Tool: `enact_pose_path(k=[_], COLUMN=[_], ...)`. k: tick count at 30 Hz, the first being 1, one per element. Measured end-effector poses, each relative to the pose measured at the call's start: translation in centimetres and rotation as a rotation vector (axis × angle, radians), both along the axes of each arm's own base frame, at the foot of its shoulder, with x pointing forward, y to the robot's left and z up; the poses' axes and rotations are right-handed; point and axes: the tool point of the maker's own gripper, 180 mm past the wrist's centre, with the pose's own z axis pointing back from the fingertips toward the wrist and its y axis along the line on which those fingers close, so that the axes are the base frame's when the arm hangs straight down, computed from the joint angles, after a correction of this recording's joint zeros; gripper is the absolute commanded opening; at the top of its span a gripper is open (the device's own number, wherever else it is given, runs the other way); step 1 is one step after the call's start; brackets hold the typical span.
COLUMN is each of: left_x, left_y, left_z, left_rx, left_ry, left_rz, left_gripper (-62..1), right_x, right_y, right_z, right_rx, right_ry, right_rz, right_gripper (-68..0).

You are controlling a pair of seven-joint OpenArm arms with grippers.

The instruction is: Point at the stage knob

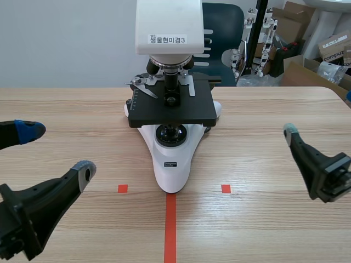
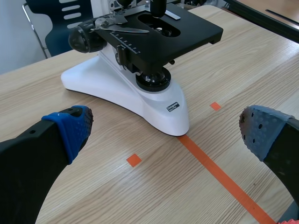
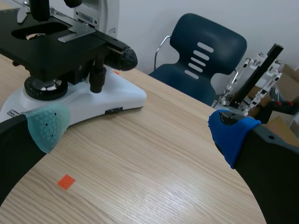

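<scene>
Microscope (image 1: 173,159) stands on the counter (image 1: 274,109). The stage knob (image 3: 96,77) hangs under the microscope's black stage (image 3: 56,46), just beside the big round knob (image 3: 122,57). The left hand (image 1: 57,150) and right hand (image 3: 139,130) are both spread wide, one on each side of the microscope, touching nothing. The right hand looks better placed. It should come in low, aim one finger at the small knob, and not bump the stage.

We see stage knob (image 3: 96,78): small black cylinder, upright, hanging under edge of black stage (image 3: 70,46), beside larger focus knob (image 3: 124,58), above white base (image 3: 126,95) on counter (image 3: 154,154).
</scene>
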Motion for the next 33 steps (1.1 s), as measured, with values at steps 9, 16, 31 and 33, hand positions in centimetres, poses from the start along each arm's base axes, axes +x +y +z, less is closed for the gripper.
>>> enact_pose_path(k=[9,16,31,33], left_x=[0.0,0.0,0.0,0.0], left_y=[0.0,0.0,0.0,0.0], left_z=[0.0,0.0,0.0,0.0], left_rx=[0.000,0.000,0.000,0.000], left_ry=[0.000,0.000,0.000,0.000], left_rz=[0.000,0.000,0.000,0.000], left_gripper=[1.4,1.4,1.4,1.4], right_x=[0.8,2.5,2.9,2.9], right_y=[4.7,3.2,2.9,2.9], right_z=[0.3,2.8,3.5,3.5], right_rx=[0.025,0.012,0.058,0.058], right_ry=[-0.023,-0.050,-0.025,-0.026], right_rz=[0.139,0.027,-0.048,-0.048], right_gripper=[0.4,0.4,0.4,0.4])
